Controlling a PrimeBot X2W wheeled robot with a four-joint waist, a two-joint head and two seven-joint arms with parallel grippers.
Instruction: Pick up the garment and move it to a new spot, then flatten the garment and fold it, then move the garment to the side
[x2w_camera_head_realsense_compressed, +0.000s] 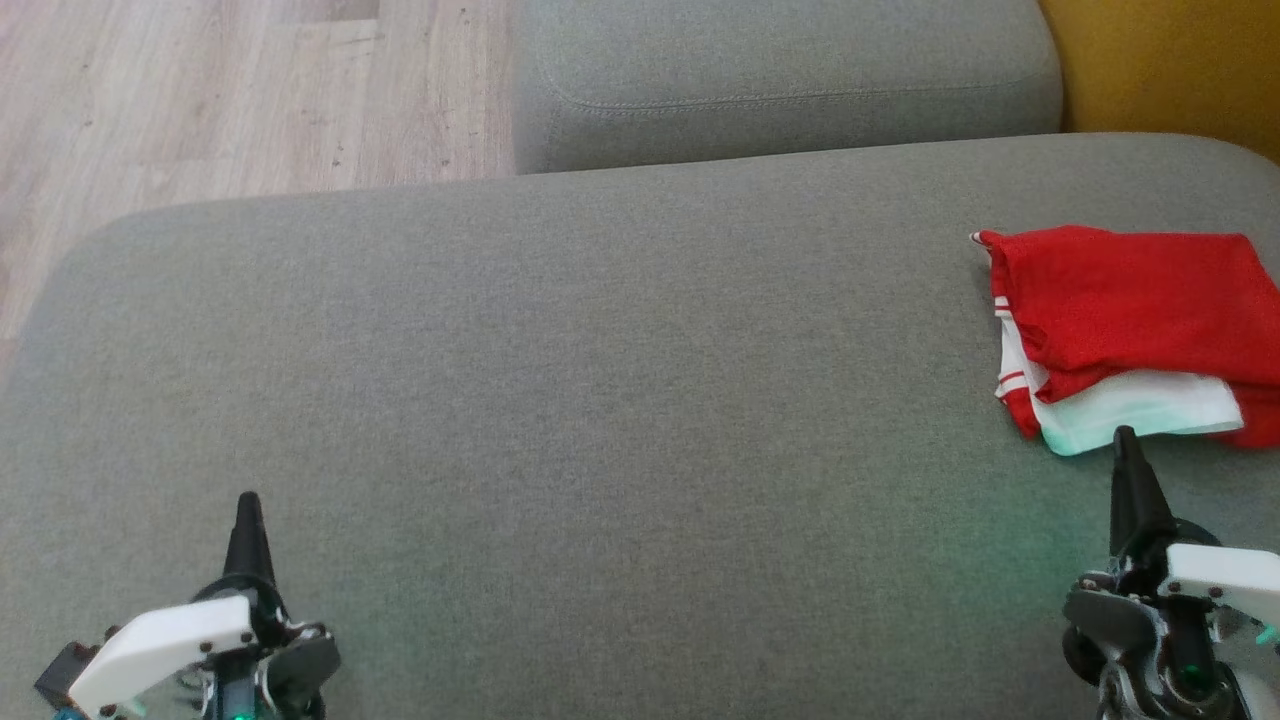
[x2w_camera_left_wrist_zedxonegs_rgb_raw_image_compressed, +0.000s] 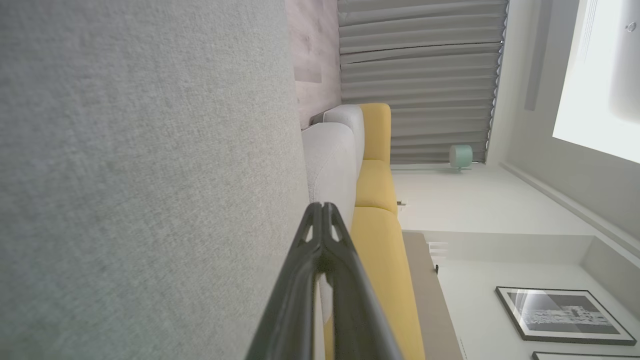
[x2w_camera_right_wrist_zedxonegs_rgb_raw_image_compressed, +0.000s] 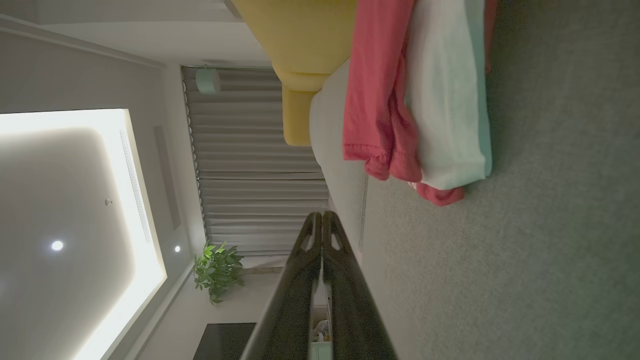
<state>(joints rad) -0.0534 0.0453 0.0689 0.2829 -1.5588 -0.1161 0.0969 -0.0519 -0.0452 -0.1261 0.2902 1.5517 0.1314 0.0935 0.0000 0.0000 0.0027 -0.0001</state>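
The garment, red with white panels and stripes, lies folded at the far right of the grey sofa cushion. My right gripper is shut and empty, its tip just short of the garment's white near edge. In the right wrist view the garment lies ahead of the closed right gripper, apart from it. My left gripper is shut and empty at the lower left, over bare cushion. In the left wrist view its closed tips point along the cushion.
A second grey cushion sits behind the main one, with a yellow cushion at the back right. Wooden floor lies beyond the cushion's far left edge. Curtains and a framed picture stand in the room beyond.
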